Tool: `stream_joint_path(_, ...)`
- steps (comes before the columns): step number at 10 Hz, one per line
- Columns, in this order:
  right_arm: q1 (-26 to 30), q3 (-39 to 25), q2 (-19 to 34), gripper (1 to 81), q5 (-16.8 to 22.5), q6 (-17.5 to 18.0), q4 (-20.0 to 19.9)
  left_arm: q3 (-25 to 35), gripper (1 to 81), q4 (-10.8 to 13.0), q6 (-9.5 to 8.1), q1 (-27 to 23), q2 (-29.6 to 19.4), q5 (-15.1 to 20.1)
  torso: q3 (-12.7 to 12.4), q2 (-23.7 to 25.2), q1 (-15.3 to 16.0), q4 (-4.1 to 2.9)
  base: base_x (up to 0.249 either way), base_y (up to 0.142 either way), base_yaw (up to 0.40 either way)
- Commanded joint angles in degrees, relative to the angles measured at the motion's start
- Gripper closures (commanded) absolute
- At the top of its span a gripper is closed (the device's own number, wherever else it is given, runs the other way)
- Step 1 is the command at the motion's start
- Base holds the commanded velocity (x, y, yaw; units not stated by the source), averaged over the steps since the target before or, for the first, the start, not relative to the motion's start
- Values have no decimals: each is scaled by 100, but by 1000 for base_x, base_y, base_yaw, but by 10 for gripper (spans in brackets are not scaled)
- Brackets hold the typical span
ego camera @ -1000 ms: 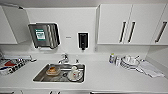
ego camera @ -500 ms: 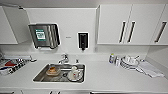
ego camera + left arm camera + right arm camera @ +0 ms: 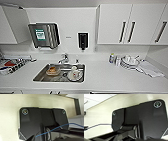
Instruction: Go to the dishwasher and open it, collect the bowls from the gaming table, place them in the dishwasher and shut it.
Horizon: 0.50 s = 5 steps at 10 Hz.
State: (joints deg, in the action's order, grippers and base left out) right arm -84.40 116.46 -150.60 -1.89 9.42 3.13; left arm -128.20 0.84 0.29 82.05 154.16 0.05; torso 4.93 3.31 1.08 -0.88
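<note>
Dishwasher front is barely glimpsed as a dark strip below the counter, right of the sink; base is parked facing it, presumably for opening. Finger state cannot be told.

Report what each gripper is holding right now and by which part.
It cannot be told. Neither wrist view lets the fingers be made out, and no held thing is visible. The head view faces a white counter with a sink holding dishes.
</note>
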Motion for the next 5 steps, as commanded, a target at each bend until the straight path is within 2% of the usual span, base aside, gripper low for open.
stream_joint_path(1, 462, -1616, 1300, 10, 250, 68, -243, 504, 10, 48, 50, -194, -507, -259, 529, 562, 363, 0, 0, 0, 0)
stream_joint_path(4, 665, -2215, 1881, 10, 233, 270, -225, 1093, 10, 48, 50, -167, -921, -277, 1052, 1115, 712, 0, 0, 0, 0)
stream_joint_path(5, 744, -2322, 2014, 10, 225, 332, -225, 1322, 10, 48, 50, -167, -1070, -277, 684, 1299, 830, 0, 0, 0, 0)
